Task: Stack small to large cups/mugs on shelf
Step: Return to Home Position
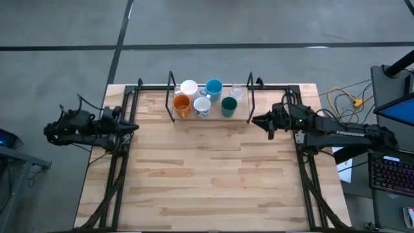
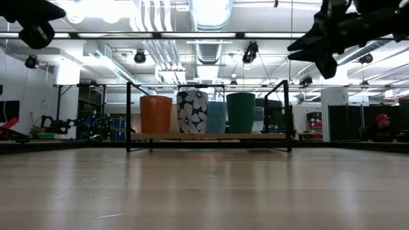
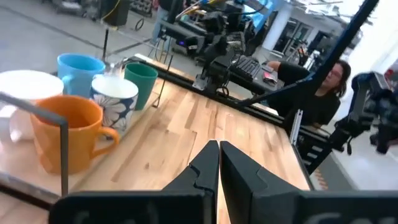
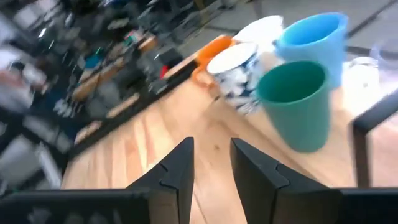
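over the table's (image 1: 213, 175) left edge hangs the left gripper (image 3: 217, 146), its fingers pressed together. the right gripper (image 4: 211, 143) hangs raised on the right side, fingers a little apart, near the right end of the shelf (image 2: 211, 135). the shelf stands at the table's far edge with six cups on it. front row: orange mug (image 1: 182, 105), flowered mug (image 1: 202, 106), green cup (image 1: 229, 106). behind them: white mug (image 1: 189, 87), blue mug (image 1: 214, 87), glass (image 1: 237, 92).
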### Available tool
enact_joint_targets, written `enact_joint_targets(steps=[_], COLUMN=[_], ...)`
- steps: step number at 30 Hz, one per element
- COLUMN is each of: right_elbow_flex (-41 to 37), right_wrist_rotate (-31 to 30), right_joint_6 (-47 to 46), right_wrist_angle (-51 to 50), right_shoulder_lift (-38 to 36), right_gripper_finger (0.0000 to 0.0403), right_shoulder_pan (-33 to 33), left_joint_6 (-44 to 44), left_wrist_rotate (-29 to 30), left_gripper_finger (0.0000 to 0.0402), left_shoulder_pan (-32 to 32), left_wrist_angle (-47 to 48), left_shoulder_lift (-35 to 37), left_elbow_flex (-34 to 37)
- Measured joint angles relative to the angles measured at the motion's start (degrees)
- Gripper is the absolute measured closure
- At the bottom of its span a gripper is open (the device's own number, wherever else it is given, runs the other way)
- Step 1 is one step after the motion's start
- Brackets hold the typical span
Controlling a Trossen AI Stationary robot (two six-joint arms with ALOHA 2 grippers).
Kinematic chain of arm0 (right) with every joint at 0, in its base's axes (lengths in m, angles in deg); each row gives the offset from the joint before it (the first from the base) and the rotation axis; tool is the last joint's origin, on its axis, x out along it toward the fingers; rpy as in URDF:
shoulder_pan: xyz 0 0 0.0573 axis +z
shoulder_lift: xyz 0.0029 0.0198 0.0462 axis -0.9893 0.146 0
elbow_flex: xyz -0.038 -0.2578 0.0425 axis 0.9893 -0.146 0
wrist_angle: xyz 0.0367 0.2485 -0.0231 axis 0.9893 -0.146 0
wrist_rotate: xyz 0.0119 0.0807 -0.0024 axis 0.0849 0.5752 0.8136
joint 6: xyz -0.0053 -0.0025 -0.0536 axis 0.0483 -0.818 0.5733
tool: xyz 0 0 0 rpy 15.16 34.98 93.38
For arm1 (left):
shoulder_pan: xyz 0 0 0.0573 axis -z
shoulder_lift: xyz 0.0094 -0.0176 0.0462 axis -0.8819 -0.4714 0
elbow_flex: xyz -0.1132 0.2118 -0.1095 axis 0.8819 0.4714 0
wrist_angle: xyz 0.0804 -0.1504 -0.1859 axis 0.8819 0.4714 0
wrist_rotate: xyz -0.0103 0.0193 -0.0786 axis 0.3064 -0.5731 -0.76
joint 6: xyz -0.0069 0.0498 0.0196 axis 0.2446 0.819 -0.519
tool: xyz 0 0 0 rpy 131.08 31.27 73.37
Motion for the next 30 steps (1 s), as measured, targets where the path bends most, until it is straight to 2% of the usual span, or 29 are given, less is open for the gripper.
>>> enact_joint_targets(steps=[5, 8, 10, 13, 17, 22, 30], right_elbow_flex=[-2.0, -5.8, -9.2, -15.1, -21.9, -22.4, -22.4], right_wrist_rotate=[8.0, 12.2, 14.2, 14.3, 8.6, 4.2, 3.8], right_joint_6=[16.1, 25.3, 28.9, 29.0, 23.7, 24.3, 24.8], right_wrist_angle=[5.1, 16.9, 27.4, 43.1, 56.0, 57.0, 56.7], right_shoulder_lift=[2.0, 3.6, 4.8, 7.0, 9.4, 10.3, 9.7], right_gripper_finger=[0.0303, 0.0305, 0.0306, 0.0307, 0.0307, 0.0307, 0.0307], right_shoulder_pan=[2.0, 4.7, 6.7, 9.1, 12.3, 17.0, 18.3], left_joint_6=[-2.2, 0.9, 3.2, 6.0, 4.1, 1.0, 7.9], left_wrist_rotate=[0.7, -1.5, -2.9, -5.8, -7.1, -9.0, -15.1], left_gripper_finger=[0.0402, 0.0402, 0.0402, 0.0402, 0.0402, 0.0402, 0.0402], left_shoulder_pan=[0.0, 0.0, 0.0, 0.0, 0.0, 0.0, 0.0], left_wrist_angle=[-1.3, -5.8, -14.5, -30.4, -49.7, -60.1, -59.5], left_shoulder_lift=[0.3, 1.0, 1.8, 2.0, 1.1, 0.6, 1.3], left_elbow_flex=[0.9, 4.7, 8.6, 16.4, 26.9, 34.8, 35.4])
